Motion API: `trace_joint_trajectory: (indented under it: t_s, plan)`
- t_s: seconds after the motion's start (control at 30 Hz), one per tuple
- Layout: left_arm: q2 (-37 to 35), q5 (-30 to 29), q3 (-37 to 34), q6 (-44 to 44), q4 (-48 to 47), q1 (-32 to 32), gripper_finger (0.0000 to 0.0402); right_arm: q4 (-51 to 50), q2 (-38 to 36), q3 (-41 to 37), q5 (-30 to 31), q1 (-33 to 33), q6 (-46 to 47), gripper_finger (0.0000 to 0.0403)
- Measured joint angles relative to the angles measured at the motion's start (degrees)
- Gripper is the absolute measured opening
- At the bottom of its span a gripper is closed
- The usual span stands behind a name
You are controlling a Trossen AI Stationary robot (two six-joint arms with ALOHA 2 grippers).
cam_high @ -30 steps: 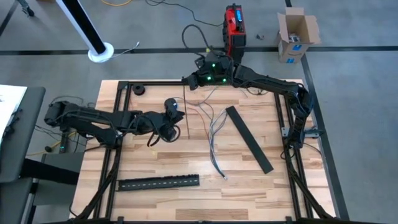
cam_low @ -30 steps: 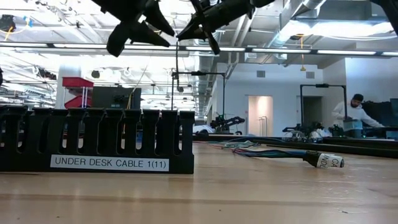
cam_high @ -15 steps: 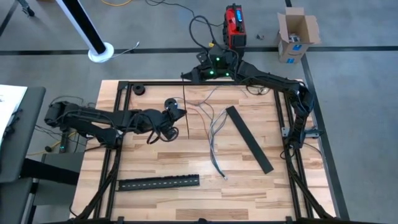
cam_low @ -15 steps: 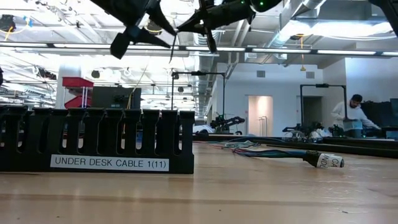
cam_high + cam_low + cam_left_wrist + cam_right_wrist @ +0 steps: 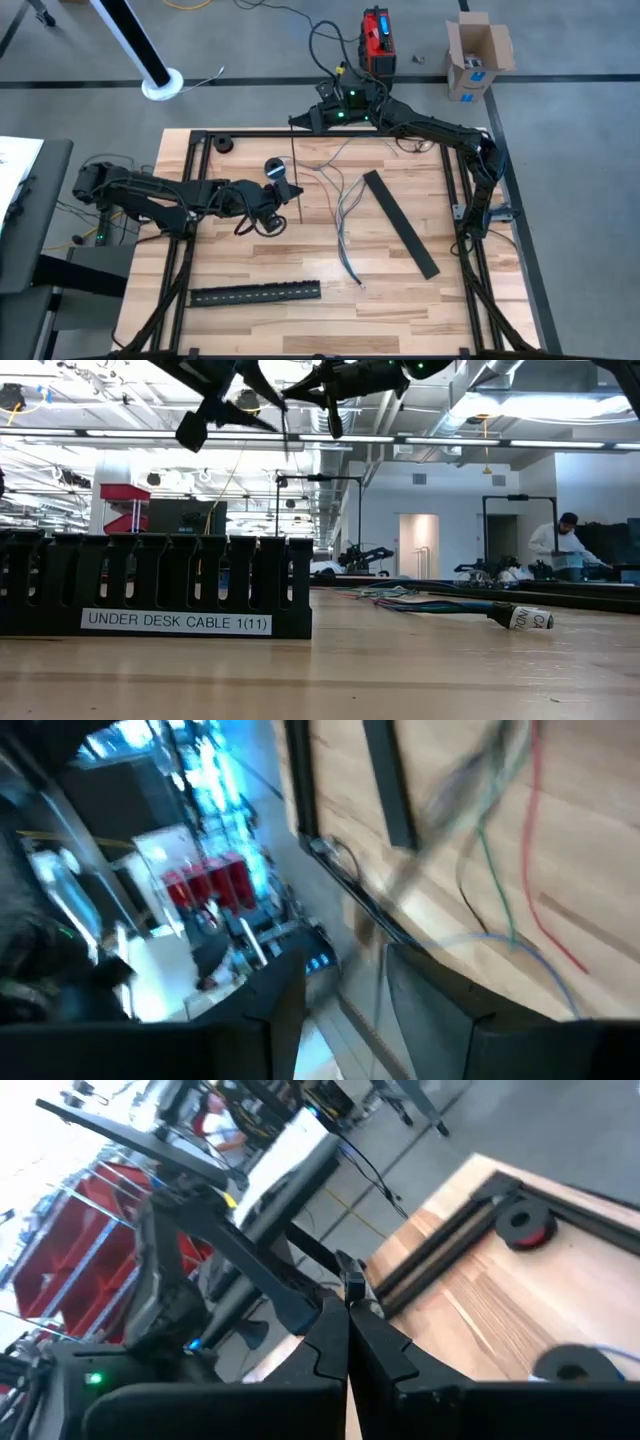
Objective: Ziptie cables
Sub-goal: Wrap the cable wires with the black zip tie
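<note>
Left gripper (image 5: 283,190) is positioned over the left-centre of the light wooden slatted table (image 5: 240,260), beside a small round blue-and-black tape roll (image 5: 274,168). Its jaws are spread apart with a visible gap and nothing gripped; a thin dark strip is seen running up between the fingers (image 5: 275,1020) in the left wrist view, not clamped.

A long flat black slotted plastic strip (image 5: 255,293) is laid near the front-left edge, parallel to it. In the low view it fills the foreground, labelled "UNDER DESK CABLE 1(11)".

The thin grey, white and dark cables (image 5: 345,215) are spread loose on the table centre, running from the far edge toward the front, between the left gripper and a plain black strip (image 5: 399,222) lying diagonally to their right. Neither gripper is touching them.

Right gripper (image 5: 296,122) is held high over the far edge of the table. Its fingers (image 5: 325,1342) are pressed together, nipping a thin black zip tie (image 5: 298,170) that hangs straight down.

A person (image 5: 560,545) is visible far back in the room, at the right of the low view.
</note>
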Motion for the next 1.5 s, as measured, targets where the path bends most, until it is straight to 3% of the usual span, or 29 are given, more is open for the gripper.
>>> trace_joint_trajectory:
  t_s: [0.33, 0.5, 0.73, 0.93, 1.17, 1.37, 1.5]
  plan:
    - [4.1, 0.2, 0.0, 0.3, 0.5, -0.1, 0.0134, 3.7, 0.0, 0.0, -0.1, 0.4, 2.4, 0.0]
    - [4.4, -2.4, 0.0, -0.5, 2.0, -0.1, 0.0127, 3.7, 0.0, 0.0, 0.0, 0.4, 2.4, 0.0]
    - [2.3, -4.3, 0.0, -3.4, -0.9, -0.5, 0.0068, 4.9, 0.0, 0.0, 0.0, -0.5, 2.4, 0.0]
    - [2.2, -2.3, 0.0, -7.8, -4.4, -1.6, 0.0005, 5.8, 0.0, 0.0, 0.1, -1.1, 2.4, 0.0]
    - [2.2, 2.1, 1.8, -15.4, -4.2, -1.9, 0.0, 5.8, 0.0, 0.0, 0.4, -1.3, 2.4, 0.0]
    - [2.1, 0.8, 2.8, -20.5, -4.3, -1.3, 0.0006, 6.0, 0.0, 0.0, 1.1, -1.5, 1.5, 0.0]
    - [1.6, -3.6, 2.8, -22.1, -4.8, -1.5, 0.0002, 2.7, 0.0, 0.0, 1.5, -1.5, 1.3, 0.0]
